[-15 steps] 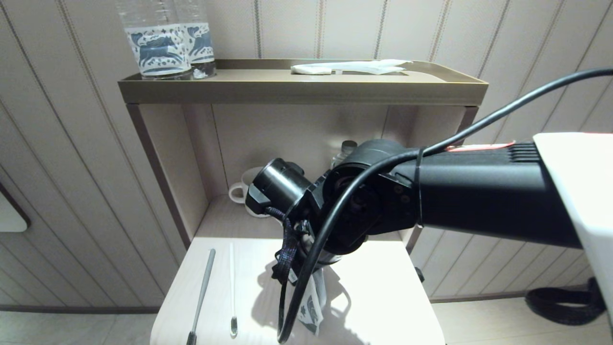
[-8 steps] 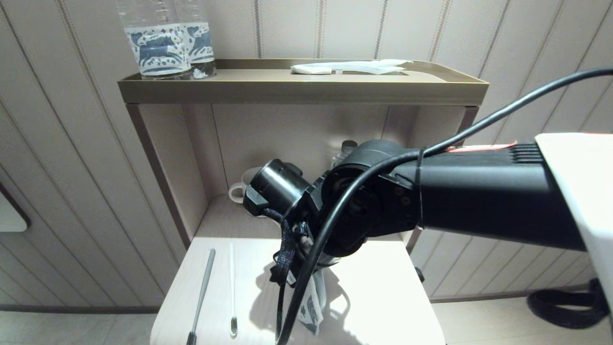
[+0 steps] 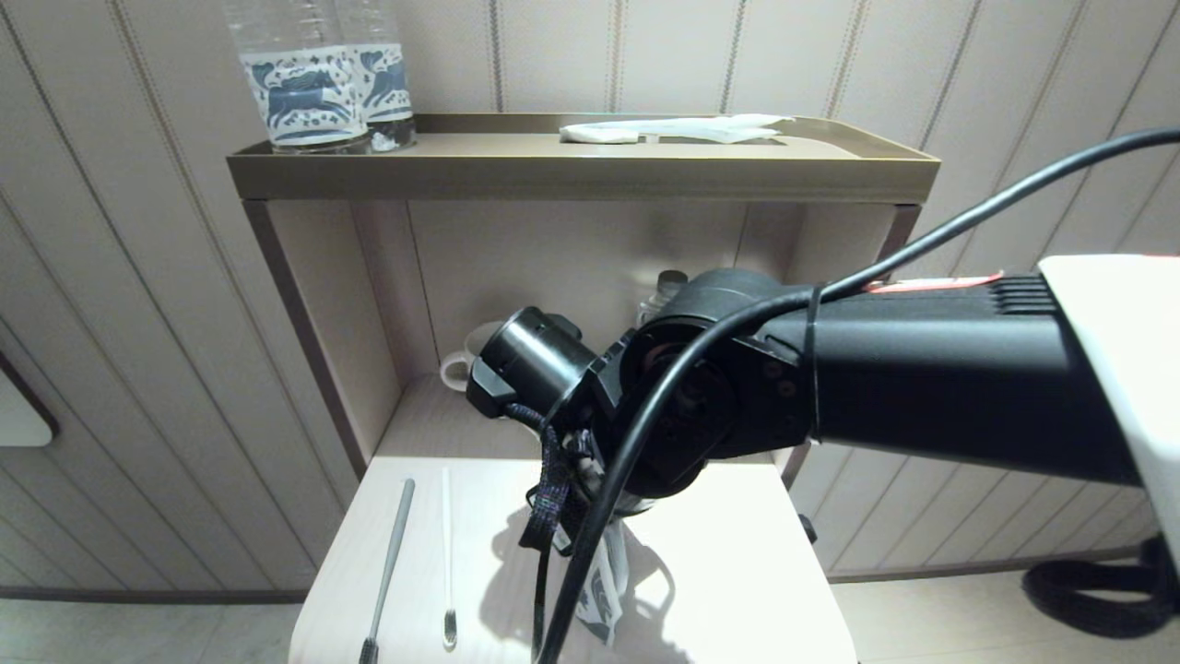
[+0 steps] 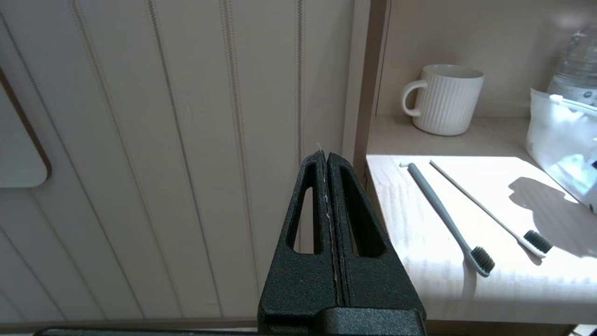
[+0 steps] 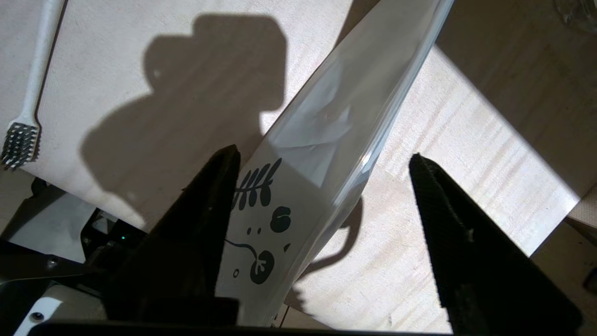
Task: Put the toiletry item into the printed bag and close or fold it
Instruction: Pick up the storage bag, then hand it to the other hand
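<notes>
The printed bag (image 5: 298, 177), a white pouch with dark leaf motifs and a clear upper part, stands tilted on the pale table (image 3: 737, 572). My right gripper (image 5: 322, 153) is open around it, and the bag leans against one finger (image 5: 205, 205) while the other stands well clear. In the head view the right wrist covers the fingers and only the bag's lower end (image 3: 599, 590) shows. A grey toothbrush (image 3: 387, 563) and a thin white one (image 3: 447, 553) lie on the table's left side. My left gripper (image 4: 324, 154) is shut, off the table's left edge.
A white ribbed mug (image 4: 445, 98) and a clear bottle (image 4: 576, 60) stand on the lower shelf behind the table. On the upper shelf are two bottles with blue labels (image 3: 318, 78) and a plain white packet (image 3: 673, 129). Wall panelling runs along the left.
The right wrist has shifted very slightly to the left over the table. The bag beneath it and the toothbrushes stay where they were.
</notes>
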You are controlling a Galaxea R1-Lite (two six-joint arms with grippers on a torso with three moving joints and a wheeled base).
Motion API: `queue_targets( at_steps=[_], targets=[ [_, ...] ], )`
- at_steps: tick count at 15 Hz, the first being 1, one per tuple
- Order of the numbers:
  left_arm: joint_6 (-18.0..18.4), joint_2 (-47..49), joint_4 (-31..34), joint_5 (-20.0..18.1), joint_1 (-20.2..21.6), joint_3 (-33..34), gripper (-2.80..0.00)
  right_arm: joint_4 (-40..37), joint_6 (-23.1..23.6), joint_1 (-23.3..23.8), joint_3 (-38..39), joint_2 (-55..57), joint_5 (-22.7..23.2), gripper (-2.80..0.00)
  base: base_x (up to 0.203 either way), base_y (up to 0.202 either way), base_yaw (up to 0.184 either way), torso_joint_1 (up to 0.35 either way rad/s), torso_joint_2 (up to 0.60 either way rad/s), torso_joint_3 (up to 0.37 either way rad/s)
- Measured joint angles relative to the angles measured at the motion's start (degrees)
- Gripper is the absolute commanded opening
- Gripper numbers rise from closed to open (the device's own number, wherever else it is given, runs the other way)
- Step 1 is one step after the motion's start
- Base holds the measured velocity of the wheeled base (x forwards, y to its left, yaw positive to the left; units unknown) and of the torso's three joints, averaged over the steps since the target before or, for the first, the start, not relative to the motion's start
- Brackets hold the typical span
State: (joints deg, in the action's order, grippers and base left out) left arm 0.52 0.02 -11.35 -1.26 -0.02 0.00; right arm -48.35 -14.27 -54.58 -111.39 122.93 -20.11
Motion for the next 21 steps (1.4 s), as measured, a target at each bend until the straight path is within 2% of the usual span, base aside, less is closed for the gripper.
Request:
queue_targets(
  at_steps=[12, 16, 21],
  targets=[
    [0.00, 0.00, 0.02, 0.05, -0.02, 0.00, -2.80, -0.05, 0.06, -0.10, 0.61, -1.20, -0.13, -2.80, 0.000, 0.000, 0.000, 0.000, 0.00, 0.000],
    [0.00, 0.00, 0.00, 0.00, -0.02, 0.00, -2.80, -0.38, 2.12, 0.41, 3.28, -10.18, 0.02, -2.80, 0.000, 0.000, 0.000, 0.000, 0.00, 0.000],
    [0.34, 0.02, 0.23, 0.25, 0.02, 0.00, -2.80, -0.41, 6.13, 2.97, 14.17, -26.29, 2.01, -2.80, 0.000, 0.000, 0.000, 0.000, 0.00, 0.000]
  ],
)
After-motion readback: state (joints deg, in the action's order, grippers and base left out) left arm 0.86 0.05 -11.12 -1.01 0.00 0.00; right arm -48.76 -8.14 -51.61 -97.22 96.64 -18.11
